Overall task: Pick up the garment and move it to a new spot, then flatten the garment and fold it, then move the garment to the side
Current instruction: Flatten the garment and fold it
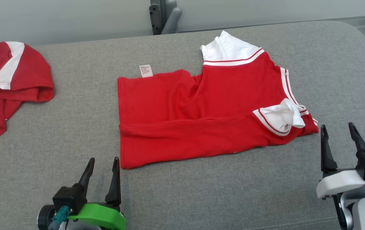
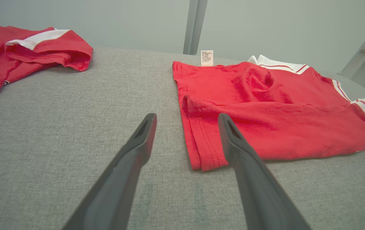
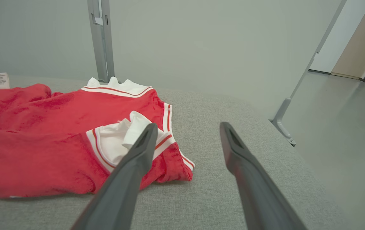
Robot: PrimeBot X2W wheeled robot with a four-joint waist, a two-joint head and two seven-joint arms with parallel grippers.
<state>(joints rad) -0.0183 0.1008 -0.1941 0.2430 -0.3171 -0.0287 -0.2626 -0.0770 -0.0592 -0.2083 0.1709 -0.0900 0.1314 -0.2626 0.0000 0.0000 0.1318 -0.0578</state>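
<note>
A red garment (image 1: 208, 111) with white striped sleeves lies partly folded in the middle of the grey cushion (image 1: 73, 134), its near long edge turned over. A white care label (image 1: 146, 71) sticks out at its far left corner. My left gripper (image 1: 103, 163) stands open just off the garment's near left corner (image 2: 206, 163), nothing between its fingers. My right gripper (image 1: 337, 129) is open beside the garment's right end, near the white sleeve (image 3: 118, 140). Both hover apart from the cloth.
A second red garment (image 1: 6, 83) with a white stripe lies crumpled at the far left of the cushion, also in the left wrist view (image 2: 26, 54). A grey metal post (image 1: 163, 16) rises behind the cushion. The cushion's right edge drops to the floor (image 3: 345, 127).
</note>
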